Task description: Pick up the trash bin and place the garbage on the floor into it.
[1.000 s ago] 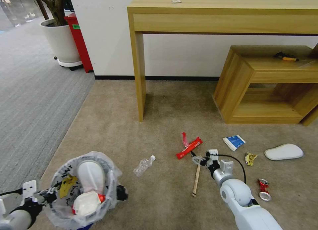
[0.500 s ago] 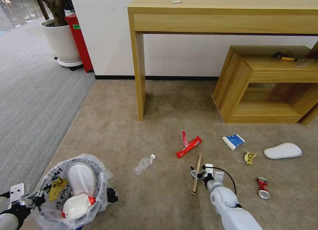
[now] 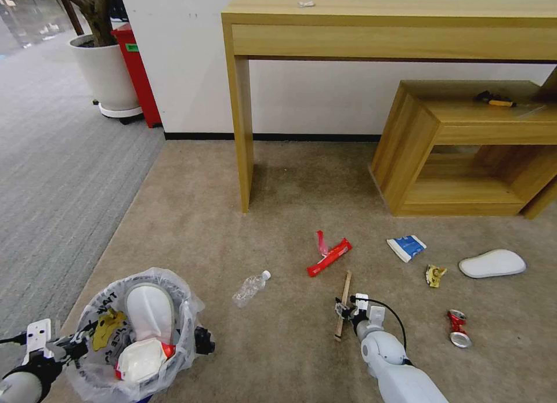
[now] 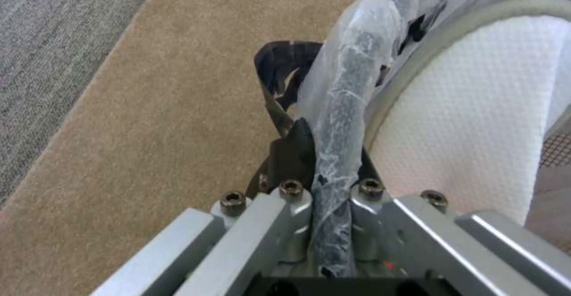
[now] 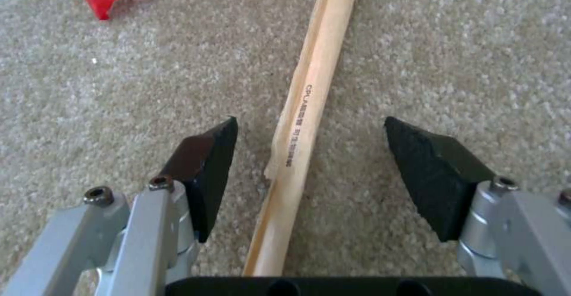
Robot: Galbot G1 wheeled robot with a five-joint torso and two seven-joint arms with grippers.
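Right gripper point(image 5: 306, 171): you've pulled it back from the red wrapper point(image 3: 329, 257) and lowered it over the wooden stick point(image 5: 303, 122); its fingers gape wide, one each side of the stick, holding nothing.
Left gripper point(image 4: 330, 206): clamped on the trash bin point(image 3: 136, 333) rim and liner, well left of the stick.
Bin contents: an insole point(image 3: 149, 307), wrappers.
Floor point(image 3: 278, 345): bottle point(image 3: 249, 287), packet point(image 3: 406, 247), can point(image 3: 458, 329), second insole point(image 3: 492, 262) lie around the stick.
Meaning: I judge the stick is your next pick.

stick point(image 3: 342, 305) lies between bottle point(image 3: 250, 287) on its left and can point(image 3: 458, 328) on its right, wrapper point(image 3: 329, 257) behind it
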